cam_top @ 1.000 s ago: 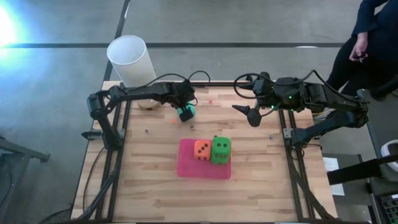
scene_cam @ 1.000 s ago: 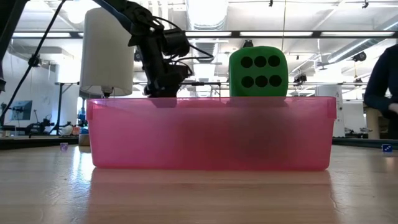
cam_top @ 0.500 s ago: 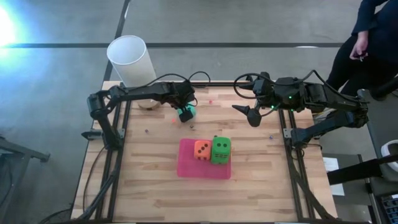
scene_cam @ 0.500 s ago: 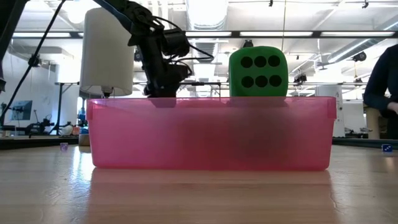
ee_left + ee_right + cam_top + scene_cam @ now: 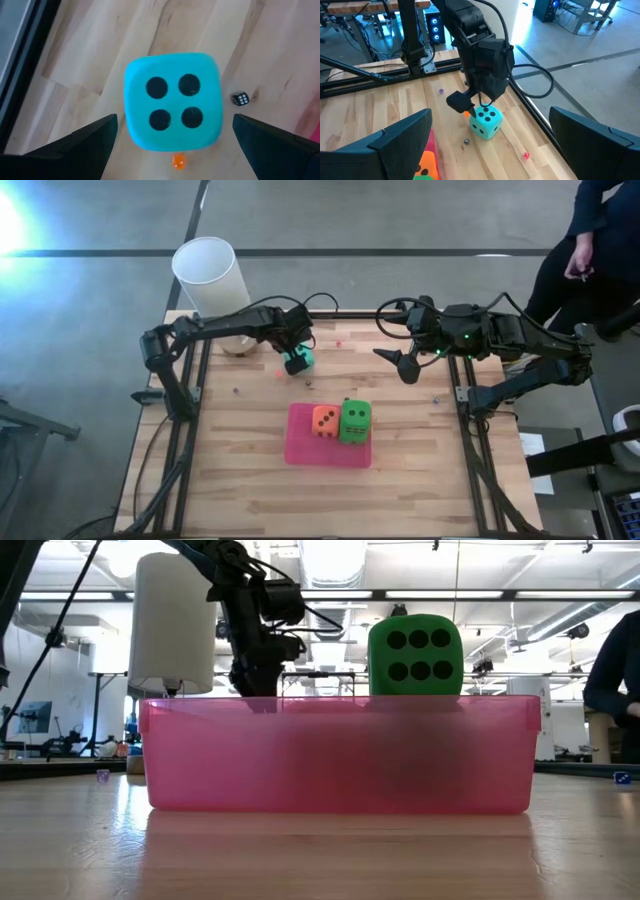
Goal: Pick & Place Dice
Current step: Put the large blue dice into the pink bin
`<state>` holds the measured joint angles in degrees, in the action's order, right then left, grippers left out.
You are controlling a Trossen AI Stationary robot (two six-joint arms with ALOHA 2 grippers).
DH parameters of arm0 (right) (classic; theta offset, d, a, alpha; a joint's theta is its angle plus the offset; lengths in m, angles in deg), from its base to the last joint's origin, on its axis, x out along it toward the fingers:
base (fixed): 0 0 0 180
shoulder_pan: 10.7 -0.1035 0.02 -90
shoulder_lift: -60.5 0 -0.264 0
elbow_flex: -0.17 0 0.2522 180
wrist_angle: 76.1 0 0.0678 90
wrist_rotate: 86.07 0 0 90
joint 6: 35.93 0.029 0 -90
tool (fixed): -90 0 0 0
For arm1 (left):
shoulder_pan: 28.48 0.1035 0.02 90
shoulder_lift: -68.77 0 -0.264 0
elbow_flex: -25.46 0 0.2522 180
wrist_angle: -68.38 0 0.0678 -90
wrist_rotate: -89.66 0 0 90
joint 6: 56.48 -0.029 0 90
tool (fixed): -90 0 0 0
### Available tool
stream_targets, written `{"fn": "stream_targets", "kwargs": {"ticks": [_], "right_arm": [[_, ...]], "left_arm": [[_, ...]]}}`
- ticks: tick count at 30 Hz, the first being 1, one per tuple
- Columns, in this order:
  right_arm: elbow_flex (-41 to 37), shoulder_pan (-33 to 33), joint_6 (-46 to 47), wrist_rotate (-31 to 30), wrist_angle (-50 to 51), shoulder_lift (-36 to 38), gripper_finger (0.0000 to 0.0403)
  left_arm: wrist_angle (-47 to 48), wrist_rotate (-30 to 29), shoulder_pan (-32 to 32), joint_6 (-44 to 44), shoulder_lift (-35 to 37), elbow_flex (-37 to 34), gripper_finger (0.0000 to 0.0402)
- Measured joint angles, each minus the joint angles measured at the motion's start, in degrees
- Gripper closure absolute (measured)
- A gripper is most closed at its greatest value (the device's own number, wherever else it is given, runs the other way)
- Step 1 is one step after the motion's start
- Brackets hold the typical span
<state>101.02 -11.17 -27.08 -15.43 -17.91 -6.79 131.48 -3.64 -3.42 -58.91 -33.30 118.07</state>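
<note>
**Left arm poised over the teal die**

Wooden table from above: the left gripper (image 5: 296, 352) has shifted slightly and hangs over the teal die (image 5: 300, 361), beyond the pink tray (image 5: 327, 450), which holds the orange die (image 5: 324, 421) and green die (image 5: 354, 422). Pickup looks imminent.

Low view: the green die (image 5: 415, 654) shows six pips above the tray.

Left wrist: jaws spread wide beside the soft, four-pip cube (image 5: 172, 101).

Right wrist: the right gripper (image 5: 407, 367) waits open, empty, well apart.

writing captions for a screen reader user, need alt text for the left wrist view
A teal die with four dark pips facing the camera sits on the wooden table, centred between the left gripper's open jaws, which stand clear of it on either side. A tiny orange die and a tiny black die lie close by.
</note>
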Motion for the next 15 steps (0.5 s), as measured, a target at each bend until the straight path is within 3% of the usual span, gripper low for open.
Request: {"fn": "stream_targets", "kwargs": {"ticks": [9,15], "right_arm": [[0.0,0.0,0.02,0.0,0.0,0.0,0.0003],[0.0,0.0,0.02,0.0,0.0,0.0,0.0003]], "left_arm": [[6.58,-0.97,-0.48,-1.04,-6.96,8.23,0.0002],[10.84,-1.02,-0.57,-0.8,-7.92,11.89,0.0002]]}}
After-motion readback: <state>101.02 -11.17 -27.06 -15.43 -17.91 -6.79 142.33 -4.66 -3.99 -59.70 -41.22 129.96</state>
